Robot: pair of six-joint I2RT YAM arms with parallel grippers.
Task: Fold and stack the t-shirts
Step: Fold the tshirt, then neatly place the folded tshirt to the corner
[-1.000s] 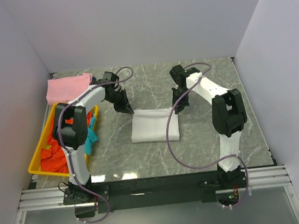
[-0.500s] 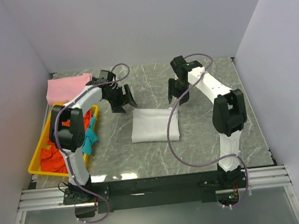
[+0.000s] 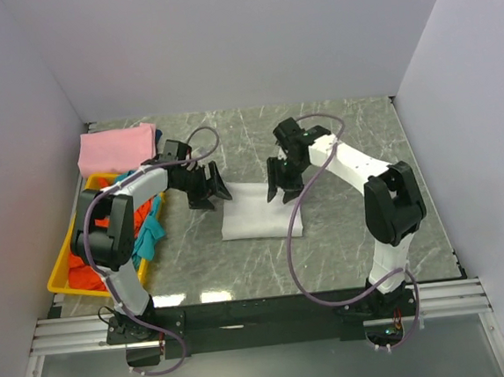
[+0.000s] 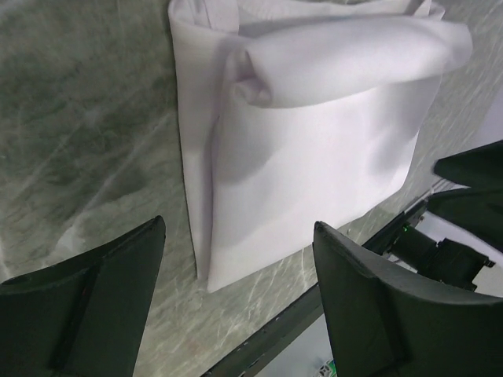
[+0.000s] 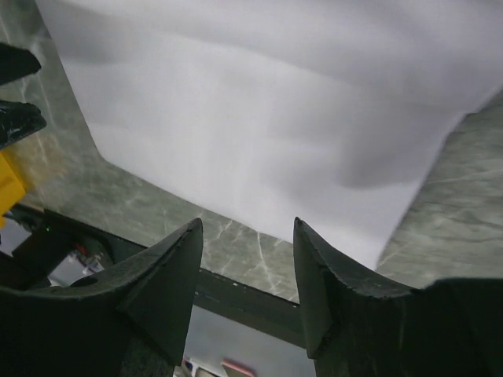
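Both end effectors are held low at the far edge of the white short-sleeved cloth t-shirt (image 3: 261,214), which is lying folded in the middle of the grey marble-patterned surface (image 3: 361,223). The left end effector (image 3: 210,190) is placed just beside the far left corner of the cloth, and the right end effector (image 3: 280,186) is above the far edge, right of its middle. The fingers of both are spread apart and nothing is held between them, as is confirmed by the two wrist views. The step in hand is judged to be the folding of this white shirt, and it appears nearly finished, since the cloth is already reduced to a compact, roughly rectangular packet. It is not yet flat, however. In the left wrist view the top layer is seen puffed up in a loose roll near one edge, and the layers below are stepped a little along the side. For the next move, it is thought that the far edge must be gripped at two points through all layers, so that the packet can be folded once more or lifted without opening. A folded pink cloth t-shirt (image 3: 116,149) is seen at the far left corner, probably the place of the stack. An orange-red t-shirt (image 3: 87,272) and a teal t-shirt (image 3: 153,232) are lying unfolded in the yellow plastic tray (image 3: 55,281).
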